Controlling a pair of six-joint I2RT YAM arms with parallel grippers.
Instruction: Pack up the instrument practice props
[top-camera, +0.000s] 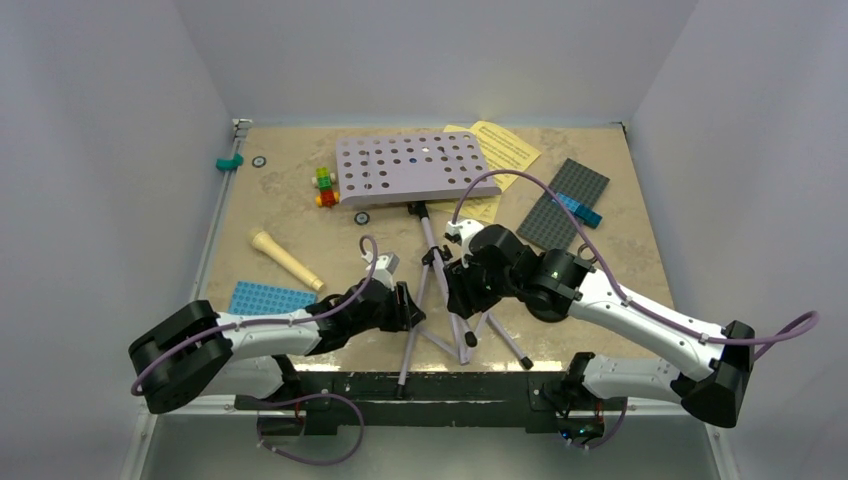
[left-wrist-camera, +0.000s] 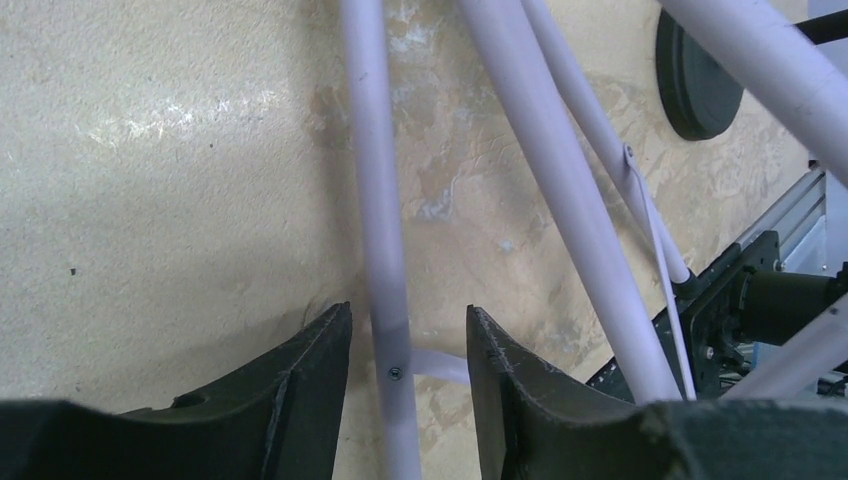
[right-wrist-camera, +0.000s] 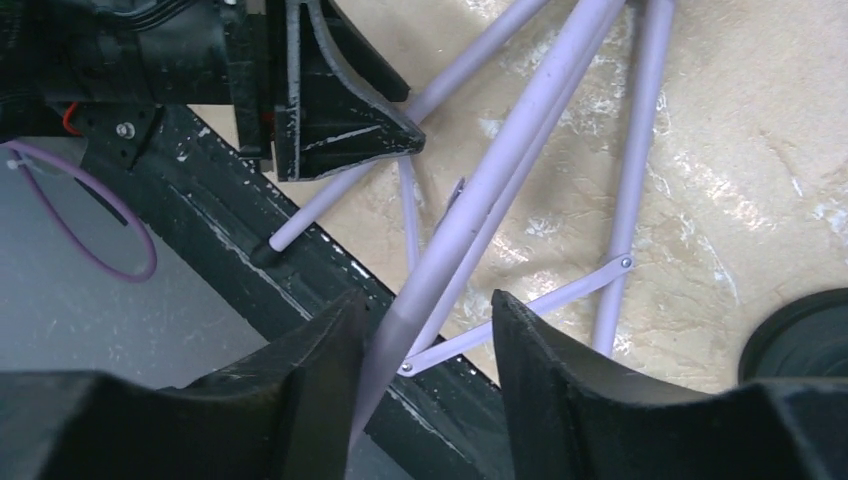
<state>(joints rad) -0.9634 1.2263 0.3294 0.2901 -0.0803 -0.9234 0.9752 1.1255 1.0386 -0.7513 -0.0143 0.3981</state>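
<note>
Got left gripper (left-wrist-camera: 410, 312) part-open astride leg (left-wrist-camera: 383, 200) of tall pale-lilac metal tripod music stand (top-camera: 415, 168), right gripper (right-wrist-camera: 430, 297) likewise, neither clamping. Could shift if squeezed unevenly.

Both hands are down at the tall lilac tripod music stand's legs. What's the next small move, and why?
Probably close the left hand on the pale lilac tube leg between its fingers: they straddle it with a gap showing, so nothing is gripped yet.
</note>
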